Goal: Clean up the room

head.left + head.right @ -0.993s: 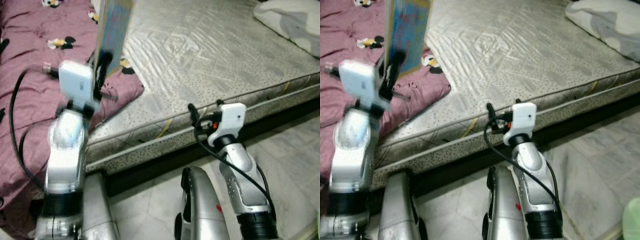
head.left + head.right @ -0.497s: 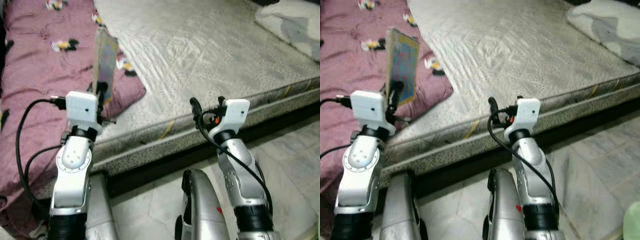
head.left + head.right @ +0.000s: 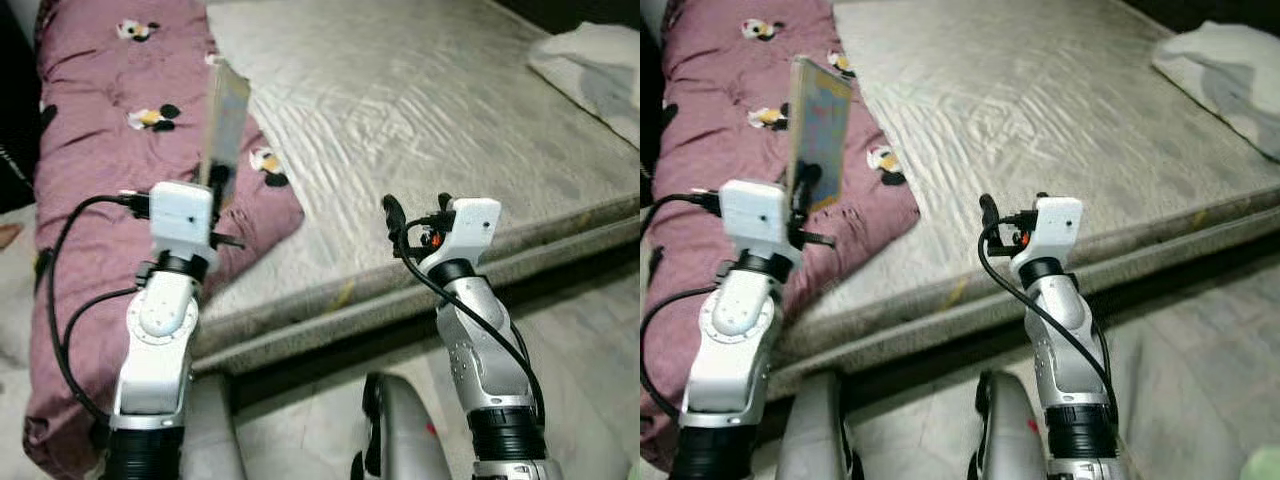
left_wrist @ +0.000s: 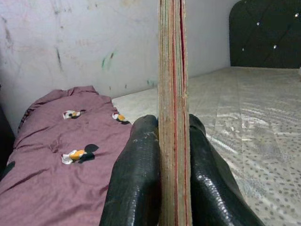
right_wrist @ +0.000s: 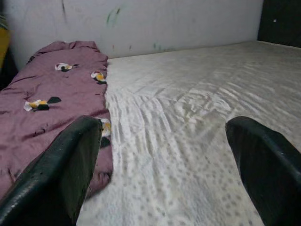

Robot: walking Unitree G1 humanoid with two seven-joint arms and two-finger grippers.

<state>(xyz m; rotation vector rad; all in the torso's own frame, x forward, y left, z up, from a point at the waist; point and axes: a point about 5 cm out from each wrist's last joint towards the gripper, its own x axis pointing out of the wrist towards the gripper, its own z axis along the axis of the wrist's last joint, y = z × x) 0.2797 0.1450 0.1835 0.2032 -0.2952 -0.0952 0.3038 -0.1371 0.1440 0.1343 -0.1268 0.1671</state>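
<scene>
Left gripper [image 4: 173, 155] clamps a thin colourful flat book [image 3: 818, 135] upright above the maroon blanket, not yet put away; right gripper [image 5: 169, 155] gapes wide, empty.

Both eye views look forward and down from the head onto the bed [image 3: 430, 130], with the arms rising from the lower frame. Each wrist view looks low along its own fingers [image 4: 141, 179] across the mattress toward the far wall [image 5: 141, 19]. All four share the maroon blanket [image 3: 730, 150] and pale mattress.
</scene>
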